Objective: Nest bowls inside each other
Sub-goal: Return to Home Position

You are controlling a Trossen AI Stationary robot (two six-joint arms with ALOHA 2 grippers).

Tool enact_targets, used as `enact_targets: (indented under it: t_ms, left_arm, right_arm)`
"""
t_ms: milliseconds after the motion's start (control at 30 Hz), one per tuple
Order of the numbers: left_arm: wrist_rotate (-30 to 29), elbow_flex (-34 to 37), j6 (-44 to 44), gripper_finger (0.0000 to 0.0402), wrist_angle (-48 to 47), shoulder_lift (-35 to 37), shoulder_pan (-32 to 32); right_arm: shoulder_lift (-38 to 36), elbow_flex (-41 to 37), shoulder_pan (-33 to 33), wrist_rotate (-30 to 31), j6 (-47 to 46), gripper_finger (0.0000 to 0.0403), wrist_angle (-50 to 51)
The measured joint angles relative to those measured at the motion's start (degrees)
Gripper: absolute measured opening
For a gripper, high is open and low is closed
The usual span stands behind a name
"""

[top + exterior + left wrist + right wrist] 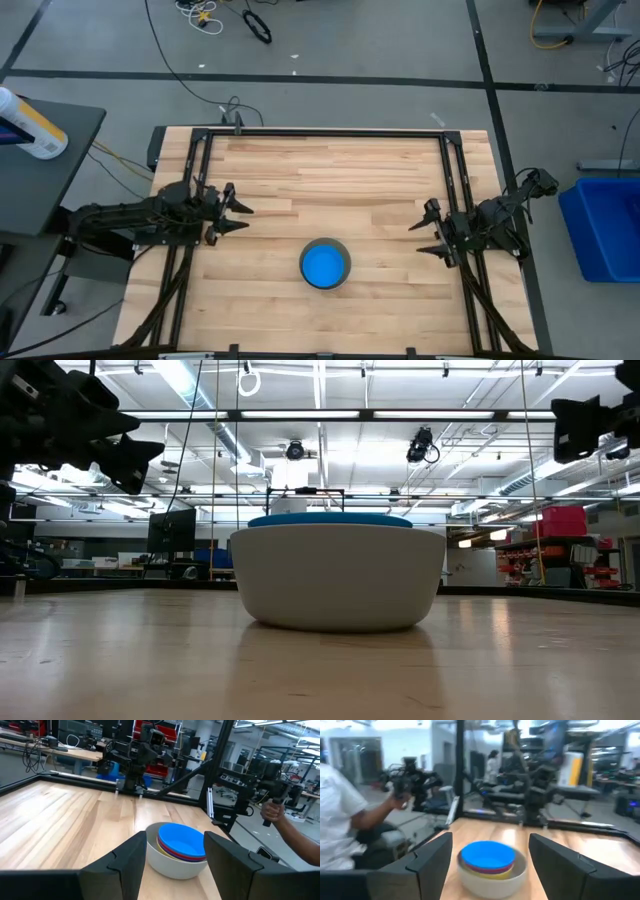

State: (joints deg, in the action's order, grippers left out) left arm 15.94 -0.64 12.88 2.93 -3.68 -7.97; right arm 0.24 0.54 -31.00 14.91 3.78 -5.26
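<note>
The bowls (176, 854) sit nested in one stack on the table (330, 170) midway between your arms, the bright blue bowl (325, 265) uppermost, and with left gripper (246, 219) and right gripper (416, 238) spread and empty, only parking both arms at home seems left.

Five bowls (325, 265) stood nested upright near the middle of the counter (300, 170), grey bowl (175, 866) outermost and largest, yellow bowl (492, 875) within it, dark purple bowl (176, 854) and red bowl (487, 868) seen only as thin rims, bright blue bowl (182, 839) uppermost.
</note>
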Motion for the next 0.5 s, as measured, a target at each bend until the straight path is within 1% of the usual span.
enact_targets:
  t_ms: [67,267,400,500]
  left_arm:
    - [0.0,0.0,0.0,0.0206,0.0,0.0,0.0]
    - [0.0,0.0,0.0,0.0206,0.0,0.0,0.0]
    - [0.0,0.0,0.0,0.0206,0.0,0.0,0.0]
    - [0.0,0.0,0.0,0.0206,0.0,0.0,0.0]
  right_arm:
    - [0.6,0.0,0.8,-1.6,-0.9,0.0277,0.1]
    - [2.3,0.0,5.4,-2.0,-4.2,0.0283,2.8]
    - [4.0,0.0,9.4,-5.8,-4.4,0.0287,2.9]
    - [4.7,0.0,12.8,-6.1,-3.2,0.029,2.7]
